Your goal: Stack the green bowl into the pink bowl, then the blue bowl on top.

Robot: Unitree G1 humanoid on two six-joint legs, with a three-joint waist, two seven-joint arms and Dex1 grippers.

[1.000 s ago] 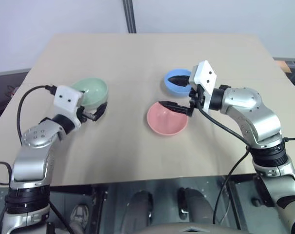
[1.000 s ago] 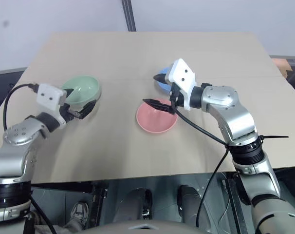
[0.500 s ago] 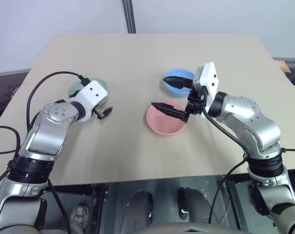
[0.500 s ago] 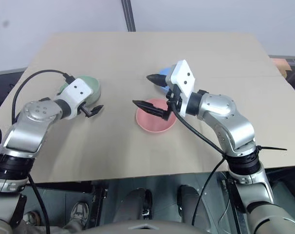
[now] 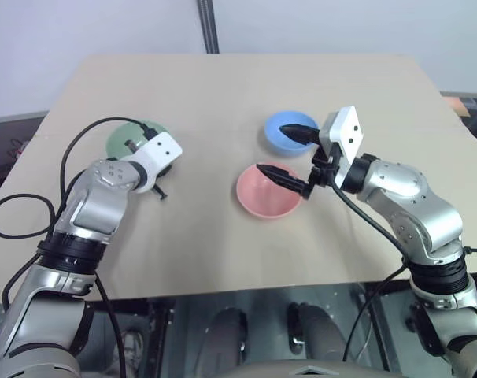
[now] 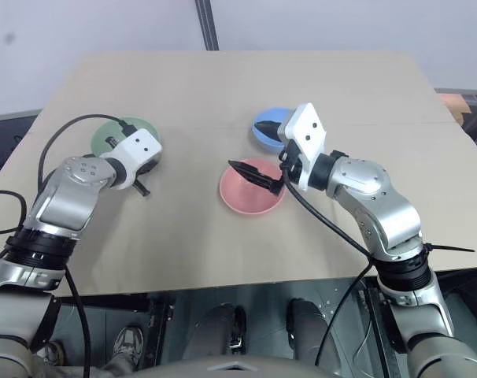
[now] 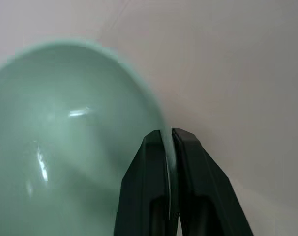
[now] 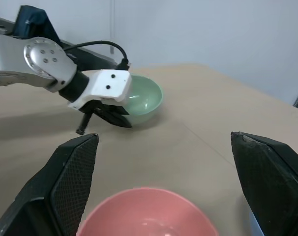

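- My left gripper (image 7: pixel 167 142) has its fingers (image 7: pixel 145 162) pinched shut on the rim of the green bowl (image 5: pixel 127 138), one finger inside the wall and one outside, at the bowl's 4 o'clock edge.
- The green bowl sits on the tabletop (image 5: pixel 223 87) at the scene's 9 o'clock, well apart from the other two bowls.
- To do this step well, I judge I should lift straight up before swinging toward 3 o'clock, keeping the bowl level; a thin-rim pinch lets the bowl pivot if I tilt or hurry.
- The bowl looks like smooth, glossy, pale mint plastic with a thin rounded lip, so slipping is a real risk.
- The pink bowl (image 5: pixel 268 192) rests open side up near the centre, salmon-coloured, plain and empty, ready to receive the green one.
- My right gripper (image 5: pixel 289 154) hovers with its fingers spread wide and holding nothing, one tip over the pink bowl and the other over the blue bowl (image 5: pixel 288 131).
- I judge the right gripper should clear away before the green bowl arrives.
- The blue bowl stands just beyond the pink one at its 1 o'clock, sky blue, the same round shape.
- The tabletop is matte beige and flat.
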